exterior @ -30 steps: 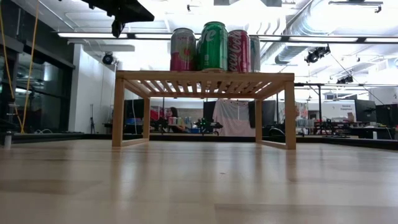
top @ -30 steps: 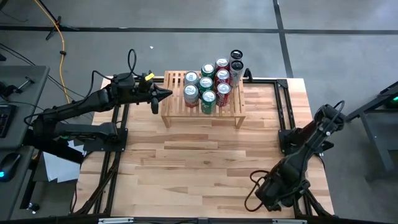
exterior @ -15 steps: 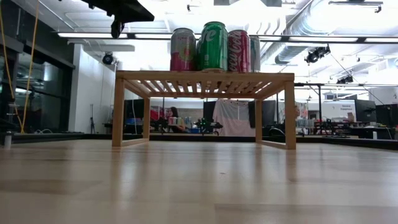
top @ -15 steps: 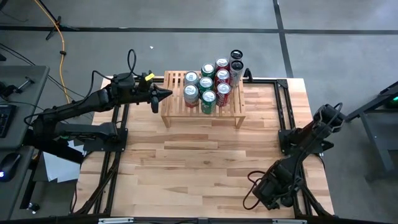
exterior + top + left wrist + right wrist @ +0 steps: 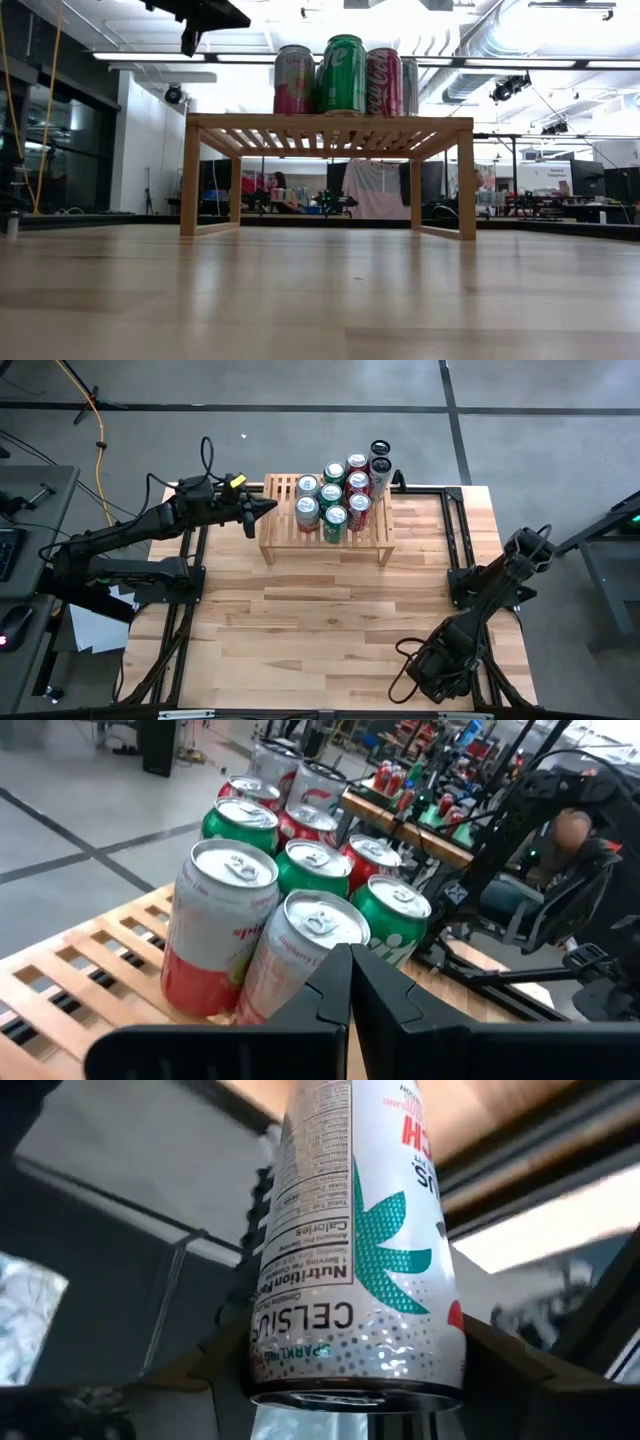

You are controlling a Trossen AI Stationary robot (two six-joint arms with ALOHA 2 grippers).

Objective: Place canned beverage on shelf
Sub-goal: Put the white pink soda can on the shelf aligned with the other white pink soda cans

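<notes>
The light-wood slatted shelf (image 5: 325, 538) stands at the table's far middle and also shows in the low view (image 5: 325, 125). Several cans (image 5: 333, 495) stand upright on its right half. My left gripper (image 5: 272, 508) hovers just left of the shelf at can height, shut and empty; its joined fingertips (image 5: 350, 982) point at the cans (image 5: 300, 880). My right gripper (image 5: 437, 672) is at the table's near right corner, shut on a white Celsius can (image 5: 355, 1230). In the high view the arm hides that can. My right gripper pinches the white can between its two fingers, one (image 5: 225, 1370) on each side of the can's wall near its rimmed end (image 5: 350, 1360). The can runs lengthwise away from the wrist, along the fingers. Whether it touches anything else cannot be seen.
Two dark cans (image 5: 380, 458) stand at the shelf's far right corner. The shelf's left slats (image 5: 280, 510) are bare. Black frame rails (image 5: 455, 530) run along the table's left and right sides. Bare wood tabletop (image 5: 320, 630) lies in front of the shelf.
My right arm has come down a little and its gripper has just closed on the can. The shelf and its cans have stayed still.
</notes>
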